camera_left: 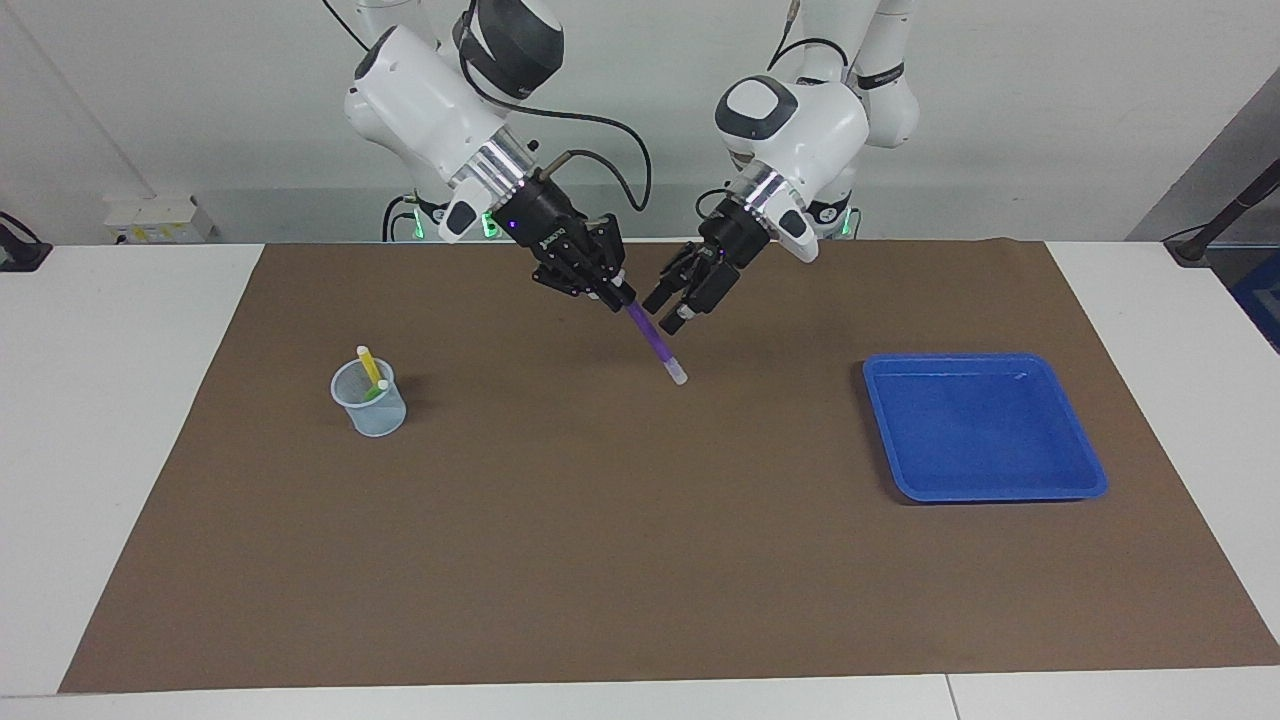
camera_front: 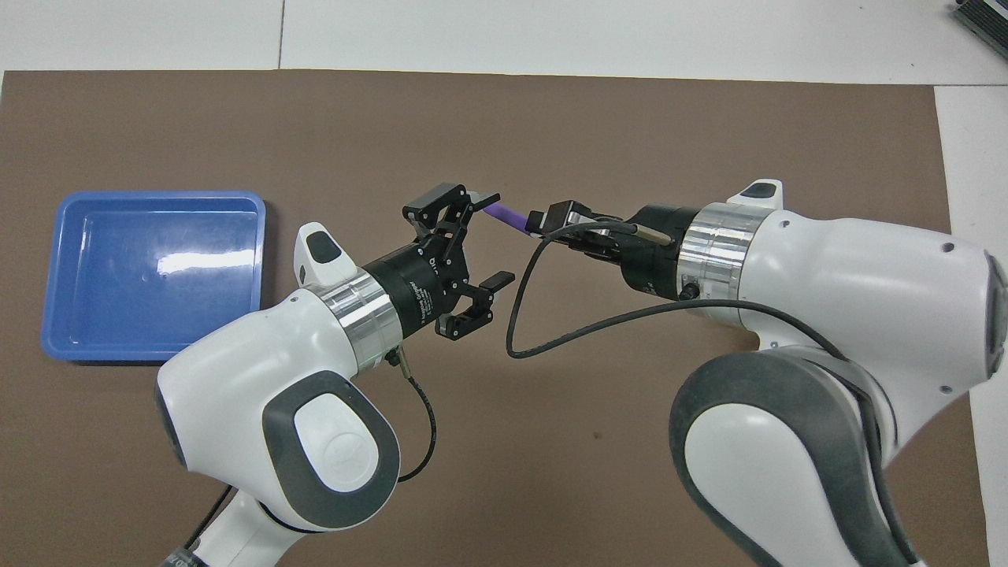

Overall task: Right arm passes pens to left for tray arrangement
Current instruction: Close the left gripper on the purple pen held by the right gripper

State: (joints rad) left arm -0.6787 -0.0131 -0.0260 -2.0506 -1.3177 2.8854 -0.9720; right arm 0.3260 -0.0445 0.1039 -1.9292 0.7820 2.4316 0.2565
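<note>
My right gripper is shut on the upper end of the purple pen, which slants down over the middle of the mat with its whitish tip lowest. In the overhead view the right gripper holds the purple pen pointing at the left arm. My left gripper is open, close beside the pen's shaft; I see no contact. From overhead the left gripper has one finger covering the pen's tip. The yellow pen and green pen stand in a cup. The blue tray is empty.
The translucent cup stands on the brown mat toward the right arm's end. The tray lies toward the left arm's end. White table borders the mat. A black cable loops off the right wrist.
</note>
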